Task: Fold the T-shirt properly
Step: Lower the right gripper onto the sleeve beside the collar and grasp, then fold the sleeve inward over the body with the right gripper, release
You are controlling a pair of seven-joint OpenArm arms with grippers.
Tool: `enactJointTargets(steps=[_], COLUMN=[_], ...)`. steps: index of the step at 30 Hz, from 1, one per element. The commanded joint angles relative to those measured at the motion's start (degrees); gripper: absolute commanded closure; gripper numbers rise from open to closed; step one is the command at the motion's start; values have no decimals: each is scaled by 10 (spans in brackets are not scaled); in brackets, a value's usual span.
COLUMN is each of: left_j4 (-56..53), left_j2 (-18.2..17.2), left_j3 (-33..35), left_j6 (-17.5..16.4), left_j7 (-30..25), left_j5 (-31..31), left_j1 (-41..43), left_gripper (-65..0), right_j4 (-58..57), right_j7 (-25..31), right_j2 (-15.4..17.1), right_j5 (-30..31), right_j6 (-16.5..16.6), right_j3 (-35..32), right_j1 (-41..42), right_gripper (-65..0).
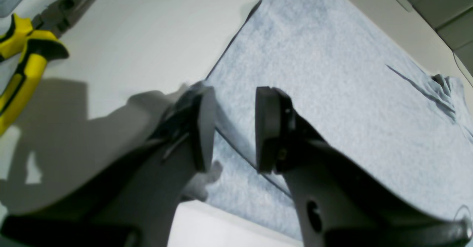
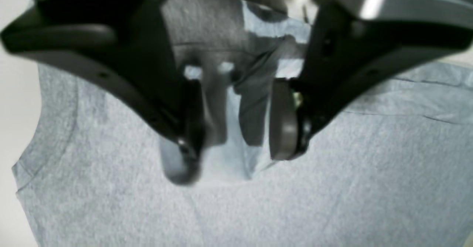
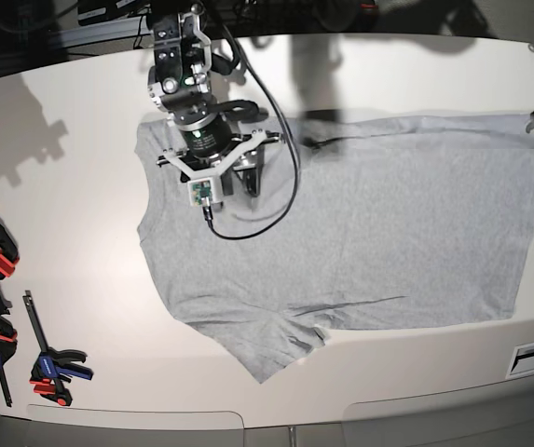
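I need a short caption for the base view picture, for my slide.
Right gripper open above the shoulder area of the grey T-shirt spread flat on the white table, clamps alongside.

no legible text or labels, T-shirt (image 3: 369, 223) plain grey side up, no lettering showing

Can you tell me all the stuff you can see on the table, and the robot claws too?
T-shirt: one, light grey, spread flat across the middle of the table.
Table: one, white, under everything.
Pliers: one, yellow and black handles, on the table beside the shirt's edge.
Clamps: several, blue, red and black, along the table's left edge in the base view.
Right claw: open, over the shirt's top.
Left claw: open, empty, over the shirt's edge.
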Motion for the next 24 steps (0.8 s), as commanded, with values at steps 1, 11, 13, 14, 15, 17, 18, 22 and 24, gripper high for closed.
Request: enactJointTargets(steps=[1,11,13,14,15,17,18,22,24], left_j4=[8,8,8,8,8,8,8,8,8], left_j2=[-16,-16,-16,-16,-16,-16,-16,-19,-19], left_j3=[-5,-5,-5,-5,-5,-5,-5,-5,-5], left_j6=[-6,-6,-6,-6,-7,-20,-33,-54,-54], left_j7=[-19,-52,-52,-51,-47,-34,-23,17,17], left_j5=[-10,-10,-10,-9,-3,16,21,24,48], left_j1=[-2,-2,-1,-1,-1,-2,-2,-1,-2], left_gripper=[-168,-168,-168,-168,-168,-164,-154,0,0], right_j4=[9,9,9,9,9,10,10,12,17], right_j7=[19,26,24,22,20,11,-3,-38,-39], right_j2=[-3,-3,-3,-3,-3,-3,-2,2,6], right_j5=[2,6,4,0,-9,-23,-28,-28,-28], right_j6=[7,7,7,7,7,7,7,7,7], right_j3=[-1,-1,-1,-1,-1,0,0,11,18], right_j1=[7,48,59,63,64,64,63,59,52], right_gripper=[-270,-269,-269,-267,-259,-203,-139,0,0])
